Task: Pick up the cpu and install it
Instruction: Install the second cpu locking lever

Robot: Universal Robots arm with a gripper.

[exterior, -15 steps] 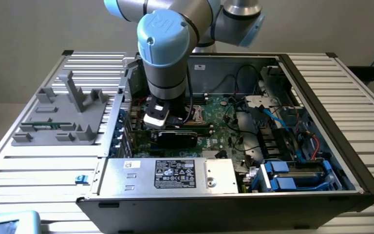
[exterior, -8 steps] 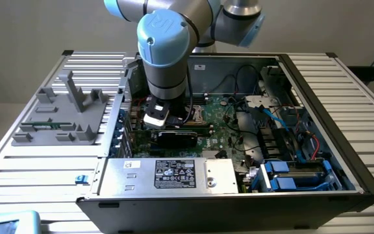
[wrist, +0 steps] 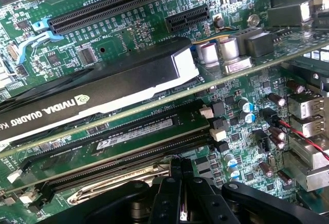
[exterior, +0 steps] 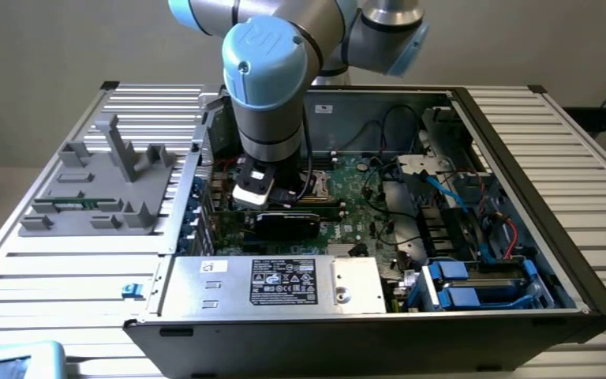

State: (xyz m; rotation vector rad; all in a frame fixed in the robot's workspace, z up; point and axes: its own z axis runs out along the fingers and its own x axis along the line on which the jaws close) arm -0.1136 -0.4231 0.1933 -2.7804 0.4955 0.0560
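On the exterior view's left, a grey plastic fixture (exterior: 103, 185) with upright posts stands on the slatted metal table (exterior: 50, 268), near the table's left edge. A small blue clip (exterior: 129, 290) sits just beside the near left corner of the open computer case (exterior: 555, 260), which takes up the middle of the table.

Along the case's front edge lies the silver power supply box (exterior: 271, 283) with its black label. Behind it the green motherboard (exterior: 361, 213) lies flat on the case floor, with a black graphics card (exterior: 287, 221) standing on it.

The blue-and-grey robot arm (exterior: 266, 79) reaches straight down into the left half of the case, and its pincer (exterior: 252, 193) hangs just above the board, close behind the graphics card. In the wrist view the pincer (wrist: 182, 203) has its black fingers (wrist: 164, 198) drawn together with only a thin slit between them; whether anything is pinched there cannot be told. Just beyond the fingertips lies a metal socket lever (wrist: 123, 180) beside a long black memory slot (wrist: 128, 131), then the graphics card (wrist: 103, 88) with its white-lettered label.

The cpu cannot be made out for certain in either view.

Toward the exterior view's right, blue cables (exterior: 445, 189) and a red wire (exterior: 508, 233) run along the case's right side, above blue drive bays (exterior: 461, 288) at the near right corner.
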